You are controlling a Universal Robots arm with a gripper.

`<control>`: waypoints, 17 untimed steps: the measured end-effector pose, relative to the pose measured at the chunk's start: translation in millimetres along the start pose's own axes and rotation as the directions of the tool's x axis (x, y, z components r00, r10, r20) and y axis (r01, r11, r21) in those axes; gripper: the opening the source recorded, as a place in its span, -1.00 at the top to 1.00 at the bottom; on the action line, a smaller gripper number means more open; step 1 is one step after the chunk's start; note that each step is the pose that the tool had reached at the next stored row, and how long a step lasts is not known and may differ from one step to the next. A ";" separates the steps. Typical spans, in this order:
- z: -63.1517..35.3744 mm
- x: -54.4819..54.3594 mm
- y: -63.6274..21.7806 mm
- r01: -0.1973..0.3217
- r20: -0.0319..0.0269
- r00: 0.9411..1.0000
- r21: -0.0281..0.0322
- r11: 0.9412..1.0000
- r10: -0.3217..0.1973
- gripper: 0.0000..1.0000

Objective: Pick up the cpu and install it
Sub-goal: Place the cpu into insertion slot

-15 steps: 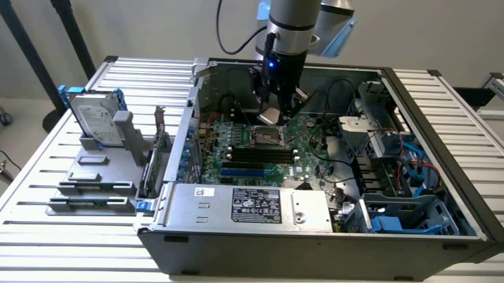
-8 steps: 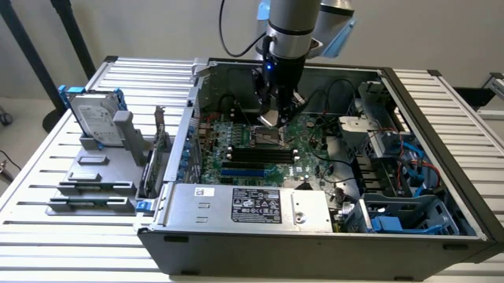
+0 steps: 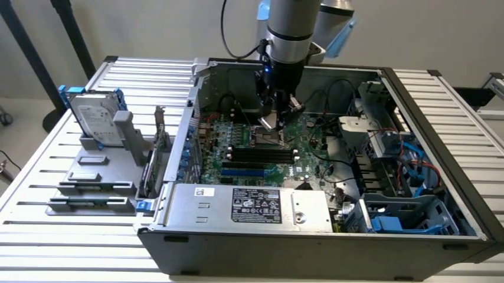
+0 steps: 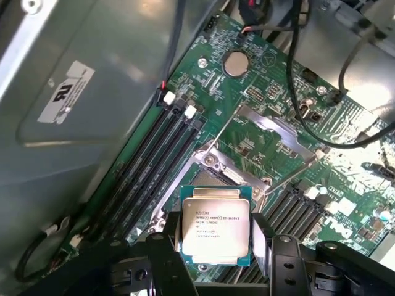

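Note:
The cpu (image 4: 216,226) is a small flat square chip with a silvery printed top and a green rim. My gripper (image 4: 217,242) is shut on it, one black finger (image 4: 168,248) on each side. The chip hangs tilted just above the open motherboard socket (image 4: 217,170), whose metal load plate (image 4: 271,131) is swung up. In the exterior view my gripper (image 3: 272,122) reaches straight down into the open computer case (image 3: 441,171), over the socket (image 3: 268,138) in the middle of the green board. The cpu (image 3: 268,122) shows there as a pale tilted patch at the fingertips.
Black memory slots (image 3: 260,154) lie beside the socket. Black cables (image 4: 308,74) loop over the board near it. A labelled silver power-supply box (image 3: 252,206) fills the case's near side. A hard drive in a blue bracket (image 3: 96,118) stands on the grey rack at the exterior view's left.

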State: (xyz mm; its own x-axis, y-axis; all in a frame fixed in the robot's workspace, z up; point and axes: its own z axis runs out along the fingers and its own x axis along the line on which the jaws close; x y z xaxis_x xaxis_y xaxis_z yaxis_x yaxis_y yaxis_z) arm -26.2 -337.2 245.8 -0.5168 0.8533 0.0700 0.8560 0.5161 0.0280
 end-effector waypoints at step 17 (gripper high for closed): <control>13.7 -1.0 -0.4 -0.299 0.006 0.954 -0.022 0.954 0.299 -0.09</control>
State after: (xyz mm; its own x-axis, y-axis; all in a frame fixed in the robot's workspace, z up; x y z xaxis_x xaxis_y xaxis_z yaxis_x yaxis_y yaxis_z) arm -26.3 -337.3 232.1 -0.2374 0.9689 0.0697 0.9714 0.2360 0.0276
